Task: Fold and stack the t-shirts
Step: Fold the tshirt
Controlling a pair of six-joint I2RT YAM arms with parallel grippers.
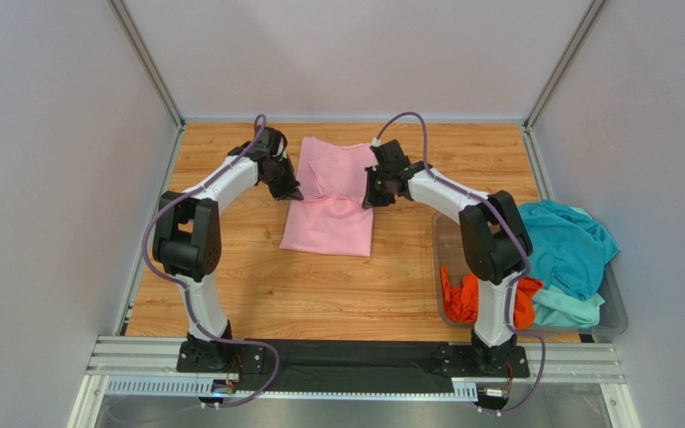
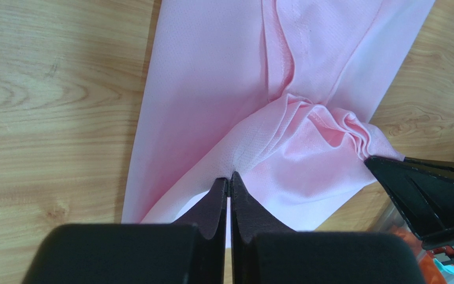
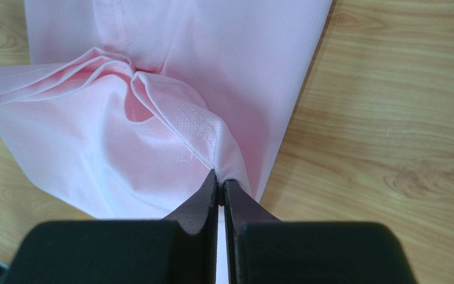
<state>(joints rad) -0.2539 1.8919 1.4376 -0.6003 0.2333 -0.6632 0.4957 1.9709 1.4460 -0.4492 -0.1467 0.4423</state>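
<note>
From above, we see the pink t-shirt (image 1: pixel 328 223) lying lengthwise on the wooden table (image 1: pixel 257 285), midway between the two arms and toward the far side. The left gripper (image 1: pixel 294 192) meets its left edge and the right gripper (image 1: pixel 370 198) its right edge. The cloth between them is gathered into creases. At the table's right side, a clear bin (image 1: pixel 438 234) holds a teal t-shirt (image 1: pixel 565 245) heaped over its rim and an orange t-shirt (image 1: pixel 462 299) at its near end.

In the left wrist view, we find the left gripper (image 2: pixel 229 180) with its fingers pressed together, pinching a fold of the pink t-shirt (image 2: pixel 211 89). The fabric rises from the wood to the fingertips and bunches toward the right gripper (image 2: pixel 425 183), whose black tip touches the pleated cloth.

In the right wrist view, the right gripper (image 3: pixel 219 180) is likewise pinched tight on a hemmed edge of the pink t-shirt (image 3: pixel 152 136). The cloth is lifted in ridges toward the left edge of the frame, while the rest lies flat on the table (image 3: pixel 389 118).
</note>
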